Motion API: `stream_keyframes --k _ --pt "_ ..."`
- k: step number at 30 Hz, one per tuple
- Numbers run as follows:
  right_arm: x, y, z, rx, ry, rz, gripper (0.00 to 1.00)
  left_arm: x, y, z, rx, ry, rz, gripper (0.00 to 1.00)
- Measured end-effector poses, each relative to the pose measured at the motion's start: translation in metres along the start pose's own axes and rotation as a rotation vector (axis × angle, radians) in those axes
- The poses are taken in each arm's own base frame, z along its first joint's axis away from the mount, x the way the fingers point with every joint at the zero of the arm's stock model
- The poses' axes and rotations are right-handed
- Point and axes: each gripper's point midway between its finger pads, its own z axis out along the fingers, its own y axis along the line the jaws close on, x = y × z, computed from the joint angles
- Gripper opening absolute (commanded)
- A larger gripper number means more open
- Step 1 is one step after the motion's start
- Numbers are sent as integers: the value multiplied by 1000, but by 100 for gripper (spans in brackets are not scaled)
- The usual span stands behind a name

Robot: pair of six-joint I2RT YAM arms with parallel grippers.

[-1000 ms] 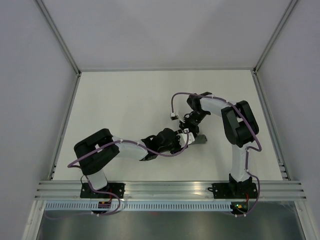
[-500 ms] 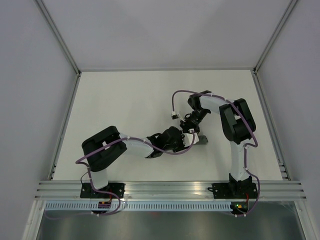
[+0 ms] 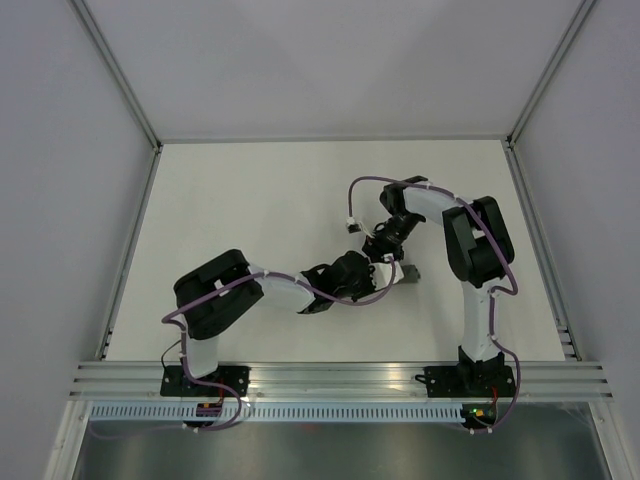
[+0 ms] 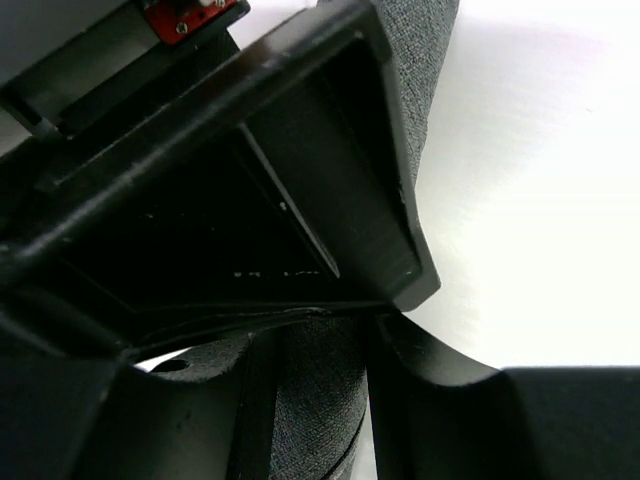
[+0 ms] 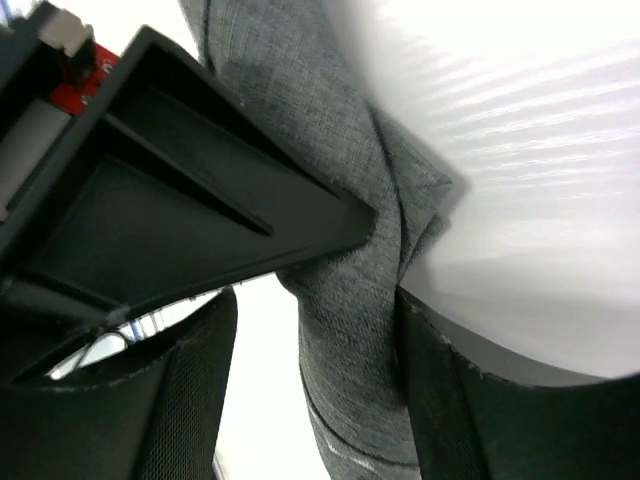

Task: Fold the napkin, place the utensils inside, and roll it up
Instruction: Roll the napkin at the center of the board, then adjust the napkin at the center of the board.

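Bundled napkin [image 3: 406, 275] pinched by the left gripper only near the middle of the tabletop [image 3: 250, 200].
The left end effector [image 4: 388, 316] is clamped on the dark grey cloth, and the right end effector [image 5: 392, 262] is opening around the same bundle. Judging the roll nearly done, let go with the right and move it away.

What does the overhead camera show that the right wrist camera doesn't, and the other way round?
Only overhead: both whole arms reaching mid-table, the left gripper beside the right gripper, with just a sliver of the napkin peeking out. Only right wrist: the napkin's woven texture and creases, bunched between the fingers. Both: grey napkin, white table.
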Motion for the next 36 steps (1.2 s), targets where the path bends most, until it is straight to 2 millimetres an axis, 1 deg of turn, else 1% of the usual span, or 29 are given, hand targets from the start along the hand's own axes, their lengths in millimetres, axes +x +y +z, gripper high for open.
stream_keyframes --k 4,8,11,15,17,20,24,26,30,36 --pt "-5 -14 -10 104 2 -11 71 -2 4 5 -35 4 -46 33" --pt "-22 -33 -28 240 -60 -16 72 -4 10 12 -73 8 -107 29" --pt "-35 -42 -53 350 -130 6 73 -7 14 19 -107 11 -162 29" --pt "-50 -54 -95 474 -237 58 73 -11 20 28 -147 19 -245 29" --pt "-53 -61 -116 524 -290 102 73 -14 22 31 -165 25 -294 29" --pt "-48 -73 -135 565 -343 186 72 -16 24 35 -185 38 -358 29" --pt "-33 -82 -148 591 -371 293 73 -21 27 43 -215 55 -446 28" --pt "-29 -84 -150 596 -378 323 73 -23 28 46 -228 59 -485 28" --pt "-20 -84 -147 587 -382 374 73 -26 31 52 -255 67 -562 28" --pt "-7 -80 -136 563 -375 441 73 -33 34 64 -288 72 -650 28"
